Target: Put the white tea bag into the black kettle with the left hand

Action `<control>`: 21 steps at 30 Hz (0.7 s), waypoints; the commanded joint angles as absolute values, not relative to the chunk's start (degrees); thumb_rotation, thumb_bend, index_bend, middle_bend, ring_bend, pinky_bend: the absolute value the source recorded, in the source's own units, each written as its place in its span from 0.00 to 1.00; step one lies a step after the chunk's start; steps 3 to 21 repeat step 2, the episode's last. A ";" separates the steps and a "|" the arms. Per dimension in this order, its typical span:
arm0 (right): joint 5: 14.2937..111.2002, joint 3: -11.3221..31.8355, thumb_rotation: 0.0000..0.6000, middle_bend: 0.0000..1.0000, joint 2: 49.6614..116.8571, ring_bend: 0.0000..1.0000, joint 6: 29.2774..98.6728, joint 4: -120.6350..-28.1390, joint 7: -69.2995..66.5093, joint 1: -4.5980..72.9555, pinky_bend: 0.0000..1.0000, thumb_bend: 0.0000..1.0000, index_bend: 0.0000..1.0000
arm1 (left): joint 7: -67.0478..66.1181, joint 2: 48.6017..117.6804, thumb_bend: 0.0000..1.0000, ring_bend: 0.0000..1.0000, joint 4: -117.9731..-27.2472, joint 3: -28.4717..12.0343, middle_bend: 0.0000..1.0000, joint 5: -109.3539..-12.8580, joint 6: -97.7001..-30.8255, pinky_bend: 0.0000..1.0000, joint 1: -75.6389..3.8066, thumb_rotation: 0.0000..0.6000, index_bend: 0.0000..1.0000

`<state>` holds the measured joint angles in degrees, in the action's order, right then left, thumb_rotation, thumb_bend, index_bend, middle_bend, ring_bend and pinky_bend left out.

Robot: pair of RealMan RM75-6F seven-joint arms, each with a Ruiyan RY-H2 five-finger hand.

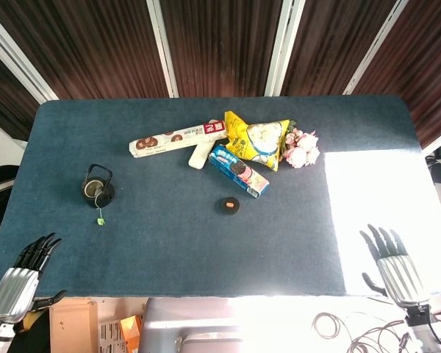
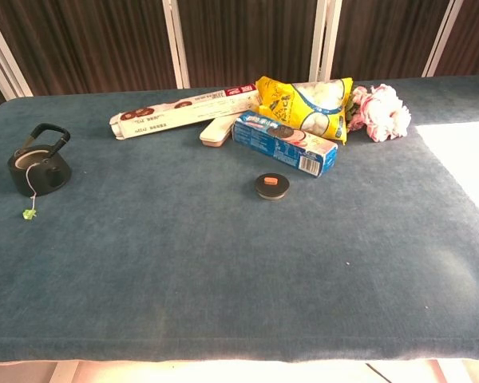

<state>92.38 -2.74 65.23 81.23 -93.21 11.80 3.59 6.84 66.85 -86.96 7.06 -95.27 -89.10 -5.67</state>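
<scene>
With the tea bag's string trailing from the kettle (image 1: 98, 193), the task looked finished; the left hand (image 1: 16, 284) hung released at seven o'clock.

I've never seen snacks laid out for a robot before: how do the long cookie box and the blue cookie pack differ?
The long cookie box is pale with brown cookie pictures and a red end; the blue cookie pack is blue with dark sandwich cookies. The box is longer and slimmer, the pack shorter and stouter. The box lies nearer the far edge, the pack nearer the middle. The box lies across a white object, the pack flat on the table.
</scene>
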 commanded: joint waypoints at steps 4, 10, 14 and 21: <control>92.56 -2.91 1.00 0.00 65.20 0.00 81.44 -93.13 11.80 3.44 0.00 0.24 0.00 | 5.84 66.23 0.00 0.00 -87.74 7.01 0.00 -95.77 -89.29 0.11 -5.22 1.00 0.03; 92.56 -2.91 1.00 0.00 65.20 0.00 81.44 -93.13 11.80 3.44 0.00 0.24 0.00 | 5.84 66.23 0.00 0.00 -87.74 7.01 0.00 -95.77 -89.29 0.11 -5.22 1.00 0.03; 92.56 -2.91 1.00 0.00 65.20 0.00 81.44 -93.13 11.80 3.44 0.00 0.24 0.00 | 5.84 66.23 0.00 0.00 -87.74 7.01 0.00 -95.77 -89.29 0.11 -5.22 1.00 0.03; 92.56 -2.91 1.00 0.00 65.20 0.00 81.44 -93.13 11.80 3.44 0.00 0.24 0.00 | 5.84 66.23 0.00 0.00 -87.74 7.01 0.00 -95.77 -89.29 0.11 -5.22 1.00 0.03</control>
